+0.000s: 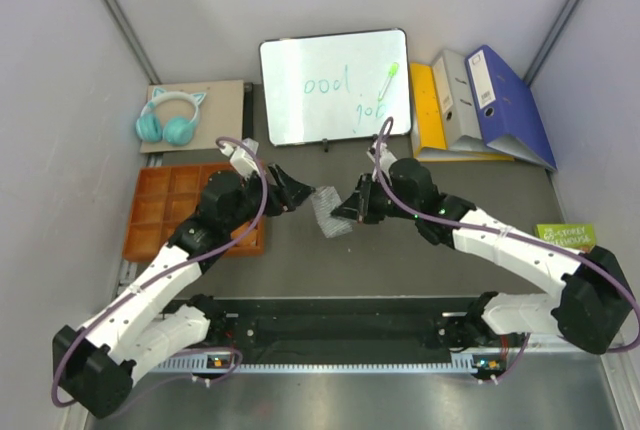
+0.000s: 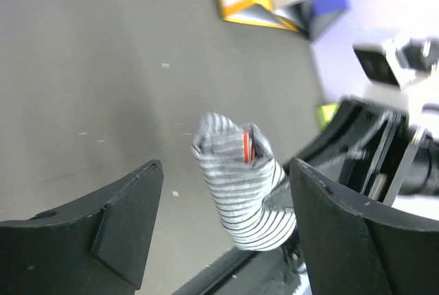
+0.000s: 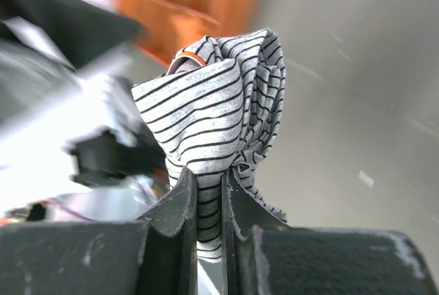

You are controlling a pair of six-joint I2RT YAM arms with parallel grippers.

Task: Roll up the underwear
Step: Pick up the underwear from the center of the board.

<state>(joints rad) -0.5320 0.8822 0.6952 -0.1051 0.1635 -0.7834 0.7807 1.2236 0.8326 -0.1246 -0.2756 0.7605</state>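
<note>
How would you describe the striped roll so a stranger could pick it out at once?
Find the whiteboard at the back. Just in front of it, the right hand pinches a cloth roll. Only it is grey-and-white striped, with orange peeking from its end.

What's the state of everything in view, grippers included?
Boxers, rolled into a bundle, orange edge showing at one end.
Right gripper, shut on boxers.
Left gripper, open, fingers just short of boxers, not touching.
Tray, flat on table.
Whiteboard, written on in green.
Marker, lying on whiteboard.
Headphones, lying flat.
</note>
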